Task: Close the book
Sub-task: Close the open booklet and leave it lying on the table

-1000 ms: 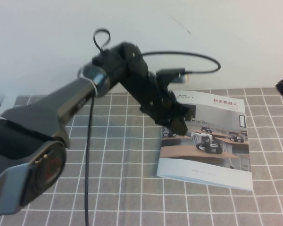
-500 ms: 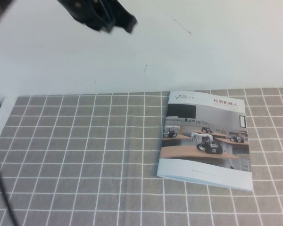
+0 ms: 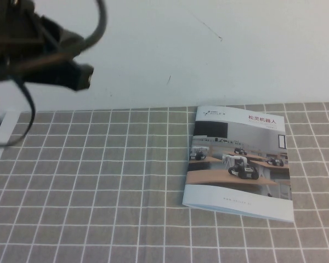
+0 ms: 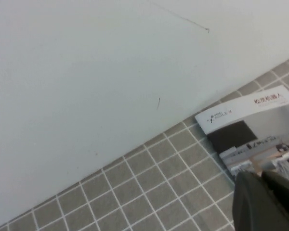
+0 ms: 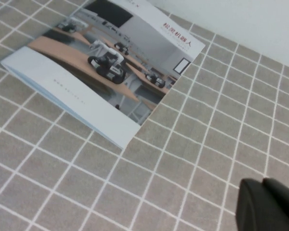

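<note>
Book [image 3: 238, 161] closed, flat on checked cloth [image 3: 98, 181] (cover up). Far left of book, high above: left gripper [image 3: 83, 76], claw pressed together. Near book: right gripper [image 5: 267, 202], claw likewise narrow.

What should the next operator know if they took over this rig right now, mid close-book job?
Left claw: shut, holding nothing, raised high on the robot's left, well clear of the book.
Right claw: shut, holding nothing, outside the high view. Its wrist camera shows it above the checked cloth, off to one side of the book.
Book: lies closed and flat, cover up, on the cloth on the robot's right side, with nothing touching it.
Done: the book is closed.
Left: nothing on the book itself, probably only parking the arms.
</note>
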